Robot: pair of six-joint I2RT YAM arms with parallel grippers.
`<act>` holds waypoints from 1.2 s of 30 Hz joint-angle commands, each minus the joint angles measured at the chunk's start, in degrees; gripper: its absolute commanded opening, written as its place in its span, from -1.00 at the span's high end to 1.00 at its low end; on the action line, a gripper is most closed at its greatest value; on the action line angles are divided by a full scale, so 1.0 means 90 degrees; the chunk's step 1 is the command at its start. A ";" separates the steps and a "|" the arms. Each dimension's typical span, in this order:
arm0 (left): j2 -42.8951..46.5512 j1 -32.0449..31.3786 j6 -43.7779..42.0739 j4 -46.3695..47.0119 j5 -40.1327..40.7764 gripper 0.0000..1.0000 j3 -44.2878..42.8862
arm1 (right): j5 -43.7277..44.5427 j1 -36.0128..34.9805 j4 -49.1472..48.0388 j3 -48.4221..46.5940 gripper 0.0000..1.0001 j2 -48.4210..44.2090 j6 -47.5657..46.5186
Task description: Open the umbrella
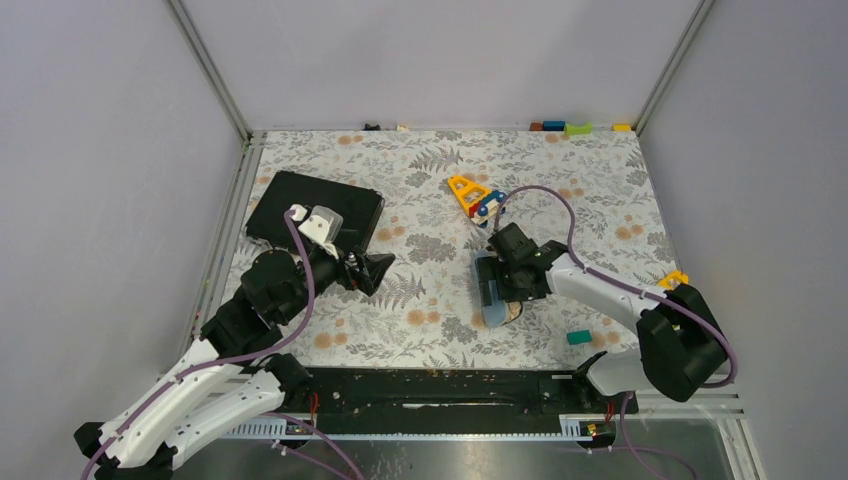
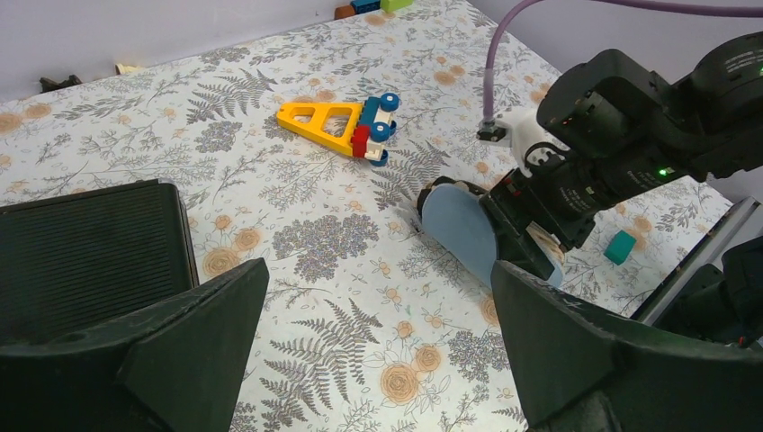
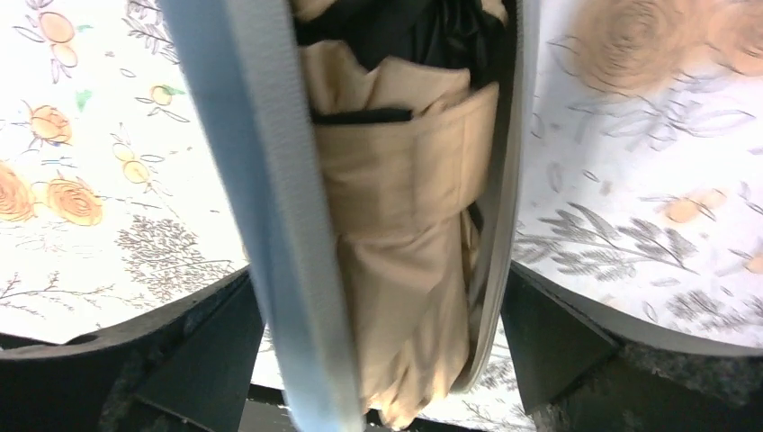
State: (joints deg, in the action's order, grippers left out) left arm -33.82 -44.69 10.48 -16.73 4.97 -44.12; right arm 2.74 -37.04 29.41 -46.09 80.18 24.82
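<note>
The umbrella (image 3: 396,270) is folded, peach-tan with black folds, and lies inside an unzipped grey-blue sleeve (image 3: 279,225). My right gripper (image 3: 378,297) is open and straddles the sleeve, one finger on each side. From above, the right gripper (image 1: 505,285) covers most of the sleeve (image 1: 488,300) at centre right of the table. The left wrist view shows the sleeve (image 2: 459,229) under the right arm, with a tan strip of the umbrella (image 2: 544,245) peeking out. My left gripper (image 2: 378,270) is open over bare tablecloth, left of the sleeve, with nothing between its fingers. It sits beside the black case (image 1: 315,205).
The flat black case (image 2: 90,243) lies at the left. A yellow toy with blue wheels (image 1: 472,193) (image 2: 337,126) sits behind the sleeve. A teal block (image 1: 578,337) lies near the front right. Small coloured blocks (image 1: 577,127) line the far edge.
</note>
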 commanded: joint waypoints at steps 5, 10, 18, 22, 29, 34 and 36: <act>0.0024 0.0024 0.0066 0.0189 0.0019 -0.96 -0.0244 | 0.1362 0.0038 0.0806 -0.0025 -0.99 -0.1387 0.0106; 0.0004 0.0029 0.0075 0.0189 0.0055 -0.97 -0.0235 | 0.1322 0.0033 0.0609 0.0490 -0.99 -0.2191 0.0287; -0.0021 0.0026 0.0095 0.0184 0.0045 -0.97 -0.0235 | 0.1038 0.0034 0.0594 0.0710 -0.99 -0.2255 0.0376; -0.0015 0.0029 0.0090 0.0184 0.0040 -0.97 -0.0235 | 0.0636 0.0034 0.0349 0.0765 -0.96 -0.2227 0.0369; 0.0005 0.0027 0.0075 0.0182 0.0071 -0.97 -0.0225 | 0.0068 -0.0163 0.0071 0.0653 -0.72 -0.2352 0.0448; 0.0004 0.0027 0.0073 0.0180 0.0079 -0.97 -0.0225 | 0.0431 -0.0966 0.0141 0.0200 -0.69 -0.2198 0.0487; 0.0008 0.0031 0.0066 0.0182 0.0079 -0.97 -0.0227 | 0.0674 -0.1384 0.0096 -0.0054 -0.68 -0.1931 0.0545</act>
State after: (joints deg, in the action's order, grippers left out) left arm -33.87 -44.69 10.63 -17.08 4.95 -44.12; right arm 6.46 -43.99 31.83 -40.93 60.25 28.40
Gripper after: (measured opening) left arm 0.985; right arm 0.846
